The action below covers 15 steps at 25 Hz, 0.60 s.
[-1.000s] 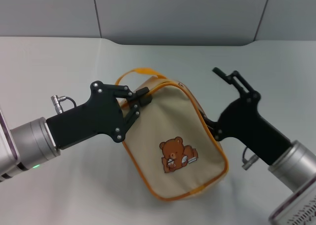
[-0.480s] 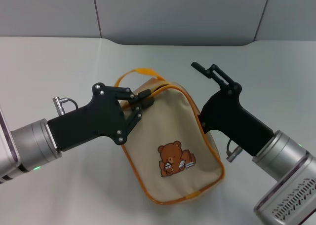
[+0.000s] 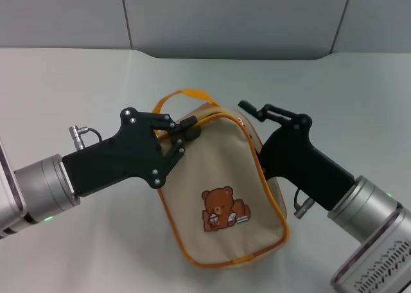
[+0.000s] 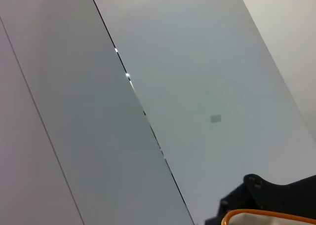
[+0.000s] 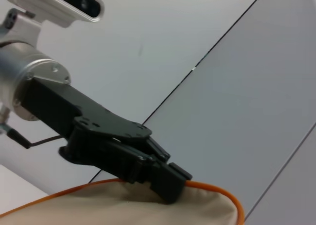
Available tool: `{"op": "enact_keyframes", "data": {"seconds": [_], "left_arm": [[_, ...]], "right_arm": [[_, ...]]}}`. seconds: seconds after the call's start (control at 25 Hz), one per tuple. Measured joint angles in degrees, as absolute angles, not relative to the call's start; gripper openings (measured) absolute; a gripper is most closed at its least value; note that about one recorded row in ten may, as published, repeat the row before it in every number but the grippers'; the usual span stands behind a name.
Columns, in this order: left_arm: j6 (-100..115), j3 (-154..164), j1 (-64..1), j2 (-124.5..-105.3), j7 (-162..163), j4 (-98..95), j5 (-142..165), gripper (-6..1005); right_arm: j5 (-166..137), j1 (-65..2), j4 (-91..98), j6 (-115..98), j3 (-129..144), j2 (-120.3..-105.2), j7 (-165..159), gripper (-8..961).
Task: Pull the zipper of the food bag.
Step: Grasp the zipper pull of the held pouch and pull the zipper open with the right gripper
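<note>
The food bag (image 3: 218,177) is a beige pouch with orange piping and a brown bear print, held tilted above the white table. Its orange loop handle (image 3: 185,95) stands at the top. The zipper (image 3: 259,164) runs as an orange line along the rim; I cannot make out its silver pull. My left gripper (image 3: 184,131) is shut on the bag's upper left rim, and the right wrist view shows its fingers (image 5: 165,180) pinching the orange-edged fabric (image 5: 123,205). My right gripper (image 3: 252,123) is half closed and still closing at the bag's upper right corner, one finger (image 3: 260,109) over the rim, the other hidden behind the bag.
The white table (image 3: 77,81) meets a grey panelled wall (image 3: 225,17) at the back. The left wrist view shows mostly wall panels, with a strip of the bag's orange edge (image 4: 266,215) and a black gripper part (image 4: 269,193) low in the picture.
My right gripper has moved left and down, closing in on the bag's upper right corner. The bag has shifted slightly left and down. The left gripper keeps its hold.
</note>
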<state>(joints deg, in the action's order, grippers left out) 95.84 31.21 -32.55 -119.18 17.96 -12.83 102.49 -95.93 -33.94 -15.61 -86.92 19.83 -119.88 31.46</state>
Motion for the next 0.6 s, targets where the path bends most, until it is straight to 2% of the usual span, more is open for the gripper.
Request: {"op": "enact_keyframes", "data": {"seconds": [0.44, 0.6], "left_arm": [[95.8, 31.0, -32.6, -119.18, 17.9, -12.8, 102.3, 56], [95.7, 30.8, -32.7, -119.13, 18.4, -12.9, 102.3, 56]], "right_arm": [[-96.4, -33.2, -16.3, -86.9, 19.6, -119.88, 34.1, 131], [-96.6, -31.0, -16.7, -87.6, 20.0, -119.88, 34.1, 28]]}}
